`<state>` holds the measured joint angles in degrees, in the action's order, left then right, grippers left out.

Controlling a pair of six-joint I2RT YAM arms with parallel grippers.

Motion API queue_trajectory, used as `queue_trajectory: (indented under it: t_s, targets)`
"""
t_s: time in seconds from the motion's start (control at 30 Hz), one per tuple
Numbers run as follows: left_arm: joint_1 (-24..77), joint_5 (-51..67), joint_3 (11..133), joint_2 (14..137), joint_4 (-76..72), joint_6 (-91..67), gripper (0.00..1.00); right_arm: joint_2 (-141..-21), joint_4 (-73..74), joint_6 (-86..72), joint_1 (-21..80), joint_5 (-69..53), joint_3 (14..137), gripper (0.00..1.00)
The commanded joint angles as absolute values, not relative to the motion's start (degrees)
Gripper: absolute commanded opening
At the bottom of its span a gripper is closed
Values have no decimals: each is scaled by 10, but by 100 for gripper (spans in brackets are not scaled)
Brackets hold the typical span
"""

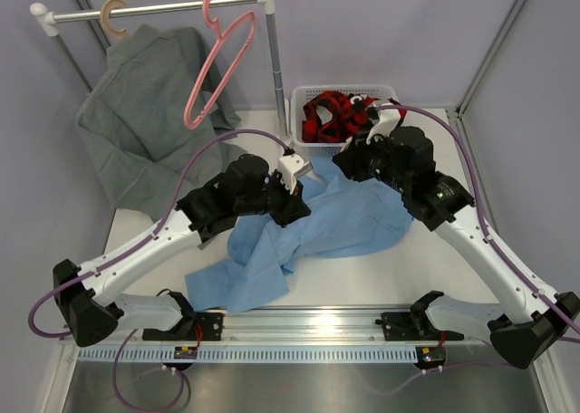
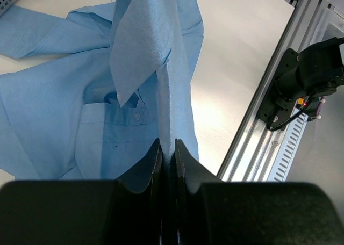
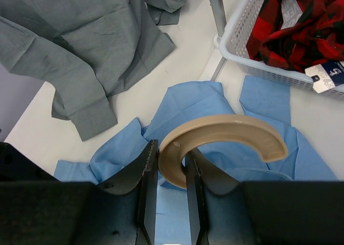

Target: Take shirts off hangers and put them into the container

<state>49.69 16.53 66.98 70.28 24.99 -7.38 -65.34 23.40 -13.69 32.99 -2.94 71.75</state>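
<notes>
White table (image 1: 362, 277), grey walls. Light blue shirt (image 1: 353, 218) lies crumpled mid-table. Left gripper (image 2: 167, 148) clamped on a fold of it. Right gripper (image 3: 171, 148) pinches tan hanger (image 3: 226, 129) by its hook, above that shirt. Plaid shirt (image 1: 331, 114) in basket (image 1: 304, 100); grey shirt (image 1: 145, 96) hangs from rail (image 1: 163, 8).

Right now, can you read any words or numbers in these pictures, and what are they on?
"5", it seems, on the paper tag beside the red plaid shirt at the basket rim; its smaller print is too small to read.
The white label inside that shirt: too blurred to read.
Nothing else has writing I can read.
</notes>
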Motion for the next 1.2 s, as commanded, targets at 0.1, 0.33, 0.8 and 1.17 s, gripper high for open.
queue_trajectory:
  t_s: [0.1,0.33,0.8,1.17]
  targets:
    - [503,168,668,673,207,-69,10,-617,202,-99,335,26,719,2]
    - [503,172,675,656,206,-81,59,-561,153,-77,335,31,678,0]
    - [510,174,729,680,221,-101,62,-540,131,-33,339,78,655,0]
    - [513,80,638,578,261,-121,61,-537,118,-26,340,141,656,0]
